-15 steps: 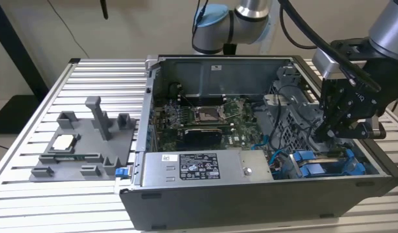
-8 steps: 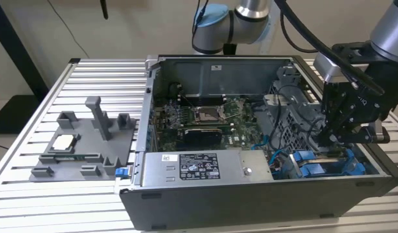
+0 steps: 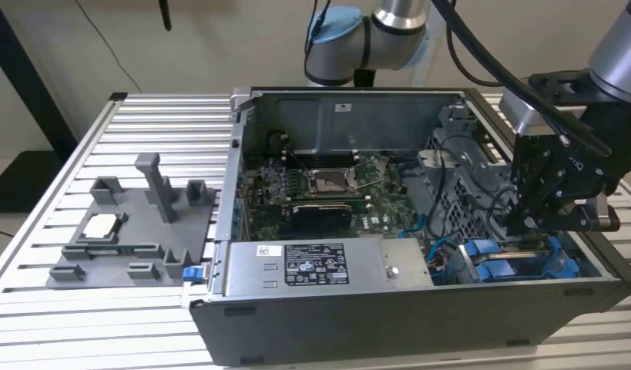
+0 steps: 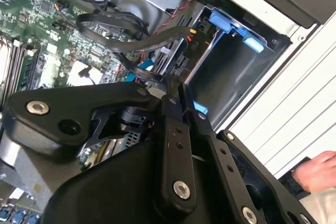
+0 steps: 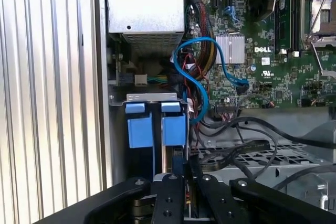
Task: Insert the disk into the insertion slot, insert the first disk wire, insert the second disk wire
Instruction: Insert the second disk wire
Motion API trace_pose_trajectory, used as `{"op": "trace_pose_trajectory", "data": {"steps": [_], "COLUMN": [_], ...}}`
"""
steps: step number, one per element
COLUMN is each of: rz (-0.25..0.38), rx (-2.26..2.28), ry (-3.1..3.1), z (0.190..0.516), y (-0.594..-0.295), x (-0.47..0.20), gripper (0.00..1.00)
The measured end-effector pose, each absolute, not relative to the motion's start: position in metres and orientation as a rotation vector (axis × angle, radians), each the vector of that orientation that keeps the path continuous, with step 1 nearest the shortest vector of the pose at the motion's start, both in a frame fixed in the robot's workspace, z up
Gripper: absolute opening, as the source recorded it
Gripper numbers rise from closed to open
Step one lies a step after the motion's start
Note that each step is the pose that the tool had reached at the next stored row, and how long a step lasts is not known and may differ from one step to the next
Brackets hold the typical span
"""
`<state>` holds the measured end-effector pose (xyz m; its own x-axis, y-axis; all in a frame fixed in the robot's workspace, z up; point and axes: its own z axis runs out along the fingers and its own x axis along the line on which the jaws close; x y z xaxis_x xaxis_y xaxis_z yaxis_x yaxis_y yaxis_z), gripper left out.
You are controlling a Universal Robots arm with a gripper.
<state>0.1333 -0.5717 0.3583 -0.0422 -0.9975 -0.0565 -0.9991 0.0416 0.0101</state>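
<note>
My gripper (image 3: 525,229) reaches down into the drive cage at the exterior view's right end of the open computer case. Its fingers (image 5: 169,198) stand nearly together, shut on the end of a black disk wire (image 4: 137,69) that loops back over the motherboard. Two bright blue carrier tabs (image 5: 173,129) sit side by side in the insertion slot (image 4: 231,72) of the dark grey cage, just beyond the fingertips. The disk's silver body is hidden between the carriers (image 3: 500,262). A blue wire (image 5: 202,74) curls from the cage area to the motherboard.
The grey labelled power-supply box (image 3: 315,266) lies along the case's front. A perforated metal panel (image 5: 247,156) lies under the black cables. A grey fixture (image 3: 130,231) stands on the slatted table at the exterior view's left. A person's hand (image 4: 315,171) rests beside the case.
</note>
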Motion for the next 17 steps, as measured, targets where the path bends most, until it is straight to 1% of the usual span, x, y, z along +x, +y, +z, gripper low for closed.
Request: {"op": "trace_pose_trajectory", "data": {"steps": [17], "rz": [0.074], "rx": [-2.148], "ry": [2.243], "z": [0.348], "y": [-0.573], "x": [0.142], "gripper": [0.16]}}
